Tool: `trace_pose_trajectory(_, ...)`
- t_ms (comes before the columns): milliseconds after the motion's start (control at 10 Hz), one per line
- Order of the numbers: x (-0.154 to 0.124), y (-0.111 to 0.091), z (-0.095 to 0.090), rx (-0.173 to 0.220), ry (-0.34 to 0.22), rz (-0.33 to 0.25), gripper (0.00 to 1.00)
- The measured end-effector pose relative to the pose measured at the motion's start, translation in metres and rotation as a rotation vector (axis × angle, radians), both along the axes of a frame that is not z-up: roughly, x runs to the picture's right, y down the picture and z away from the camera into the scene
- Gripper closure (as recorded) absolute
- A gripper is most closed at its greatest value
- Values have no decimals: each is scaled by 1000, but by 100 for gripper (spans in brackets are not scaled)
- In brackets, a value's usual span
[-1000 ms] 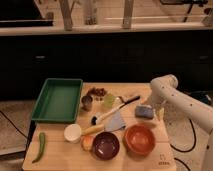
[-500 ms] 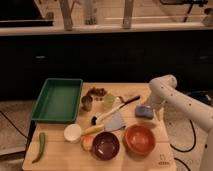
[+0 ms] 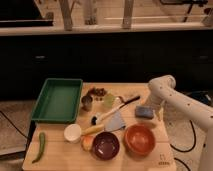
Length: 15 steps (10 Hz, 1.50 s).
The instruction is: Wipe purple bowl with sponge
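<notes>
Dim room, dark cabinets behind. A wooden bench (image 3: 59, 159) in front carries everything.

Left to right:
- Chilli (image 3: 40, 147) at the left edge.
- Green tray (image 3: 57, 100) behind it.
- White cup (image 3: 72, 132).
- Brush (image 3: 112, 111) lying on a diagonal, with the grey scraper (image 3: 116, 122) just below it.
- Purple bowl (image 3: 106, 145) at front centre, upright, just beside the orange bowl (image 3: 139, 139) on its right. Contact between the two not resolvable.
- Sponge (image 3: 144, 111) flat on the bench behind the orange bowl, apart from the purple bowl.
- Hand (image 3: 153, 106) at the sponge's right end, with the arm (image 3: 185, 105) arching in from the right.

The hand is spread; cannot tell whether it touches the sponge.

Judgement: the step in hand is taking up the sponge; wiping has not begun.

Notes for doing it well:
- Pinch the sponge across its short side and low on the pad. It is soft and will squash.
- Lift clear before moving left, because the orange bowl and the scraper lie along the way.
- Come down inside the purple rim from above.
- Keep the pressure light. The bowl is loose, looks glossy, and will likely slide or tip toward its neighbour.
</notes>
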<state>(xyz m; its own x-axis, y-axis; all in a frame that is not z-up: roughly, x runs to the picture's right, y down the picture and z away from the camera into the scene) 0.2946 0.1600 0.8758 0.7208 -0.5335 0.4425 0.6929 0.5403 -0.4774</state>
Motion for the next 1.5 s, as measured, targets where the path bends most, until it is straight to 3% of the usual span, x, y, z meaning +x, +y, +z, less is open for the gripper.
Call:
trace_pose_trajectory(200, -3, -1, -1, -2, 6, 14, 20)
trace_pose_trajectory(800, -5, -14, -14, 53, 103, 254, 20)
trace_pose_trajectory(1300, -23, -18, 1, 26, 234, 444, 20)
trace_pose_trajectory(1400, -24, -18, 4, 12, 271, 483, 22)
trace_pose_trajectory(1500, -26, -18, 7, 3, 300, 511, 30)
